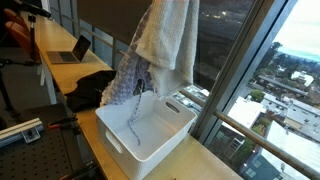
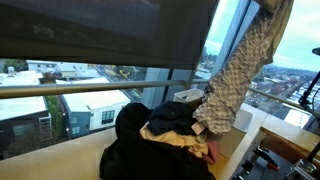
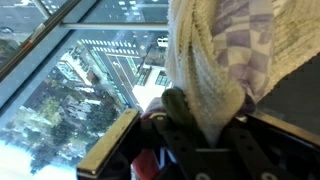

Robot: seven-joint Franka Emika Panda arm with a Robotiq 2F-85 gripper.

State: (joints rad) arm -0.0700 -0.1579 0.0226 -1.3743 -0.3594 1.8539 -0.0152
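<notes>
Here, a floor-to-ceiling window (image 1: 250,90) fills the three o'clock side of an exterior view, with a city far below. A wooden desk (image 1: 215,165) runs along the glass. A dark pile of clothes (image 1: 95,90) lies on it at nine o'clock, just beside a white bin (image 1: 145,135) at six o'clock.

Straight above the bin, at twelve o'clock, hangs the cloth bundle (image 1: 165,40). It is a cream knit towel with a checked fabric, and a thin cord lies inside the bin. The step in hand looks like a lowering, with the bundle held high over the bin. The next move likely calls for lowering it into the bin and letting go.

Neither exterior view shows the fingers that hold the cloth. Only the wrist view shows the gripper (image 3: 205,125), at six o'clock, closed narrow on the bunched cloth. In an exterior view the pile of clothes (image 2: 175,125) shows tan and red among the black.
</notes>
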